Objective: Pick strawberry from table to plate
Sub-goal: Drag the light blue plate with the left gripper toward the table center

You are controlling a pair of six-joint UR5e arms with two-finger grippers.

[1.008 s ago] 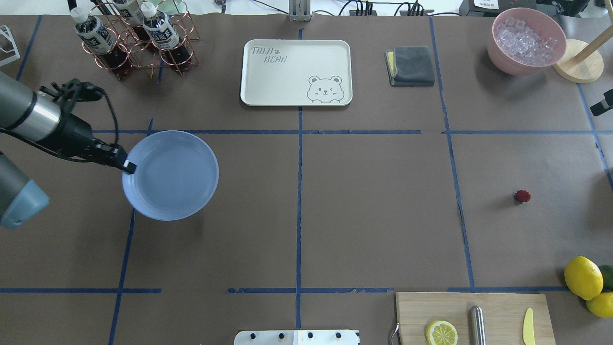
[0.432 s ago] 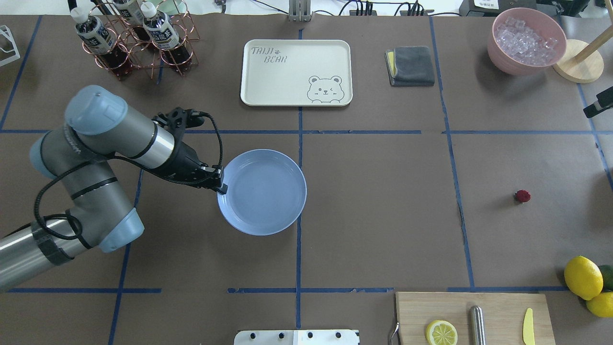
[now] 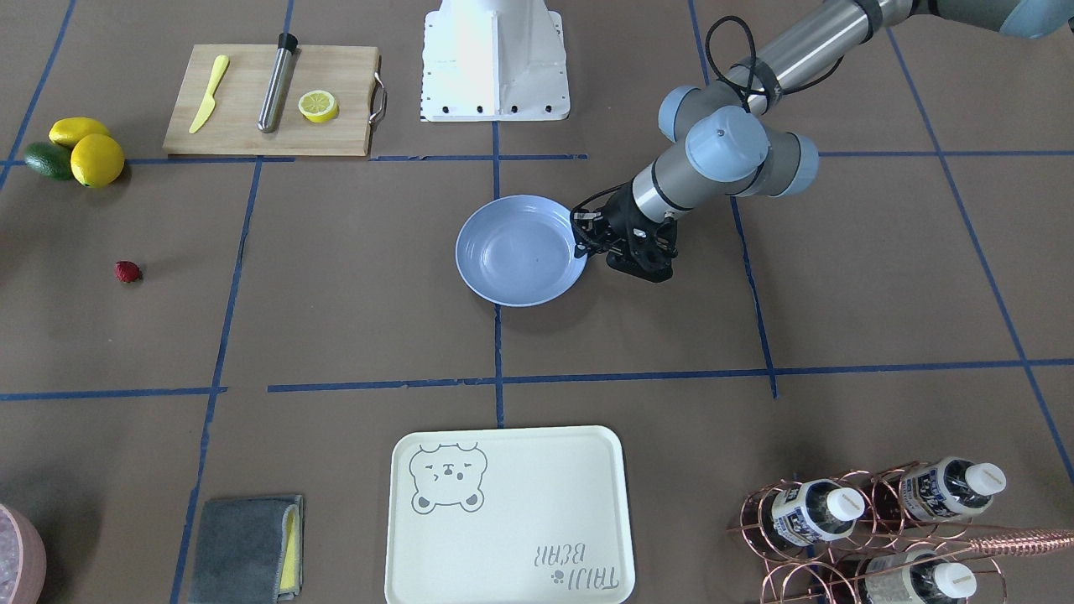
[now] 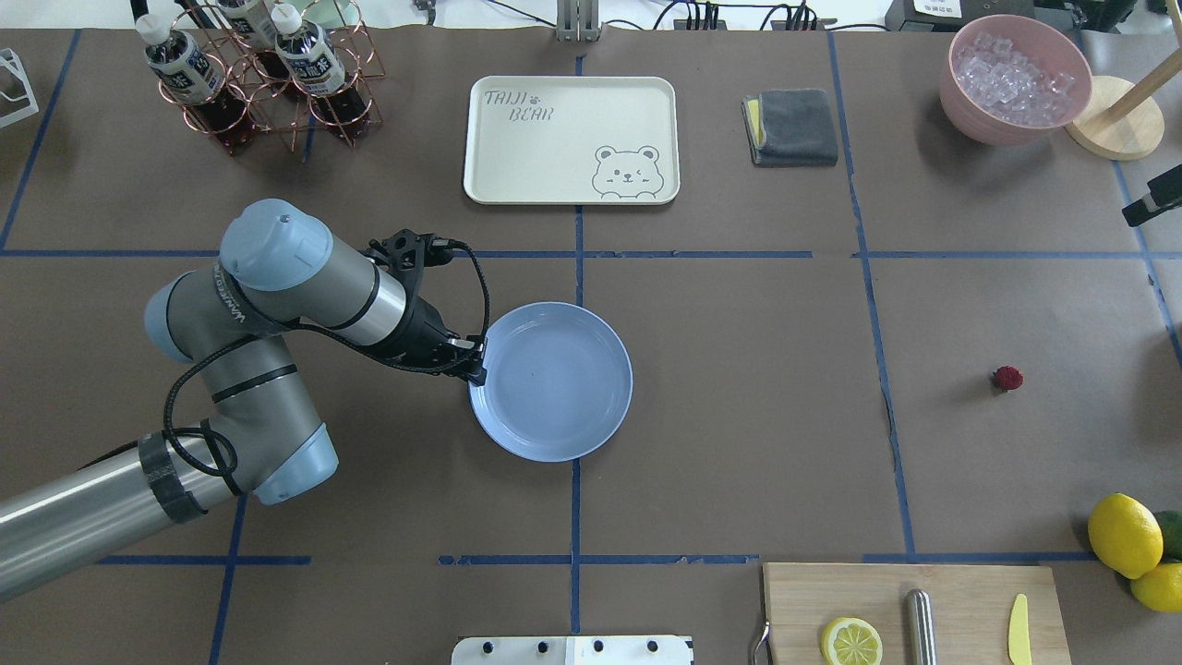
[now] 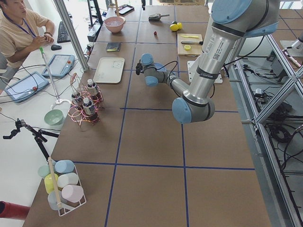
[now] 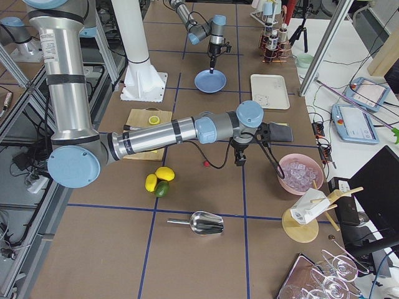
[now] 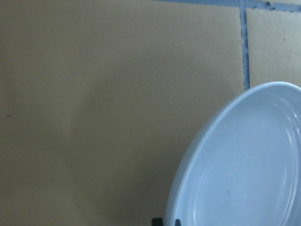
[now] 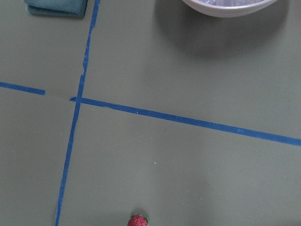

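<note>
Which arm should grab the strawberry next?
Right. The strawberry lies on the robot's right side, in the right wrist view, near the right end effector; the left end effector grips the plate rim mid-table.

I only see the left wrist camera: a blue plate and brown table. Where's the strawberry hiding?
Observer: The strawberry lies alone on the table, far to the robot's right of the plate.
Operator: Is something holding the plate?
Observer: Yes, the left gripper pinches its rim on the side away from the strawberry.
Operator: Where's the other arm?
Observer: The right gripper hangs above the table, not far from the strawberry and not touching it. It is open.
</note>
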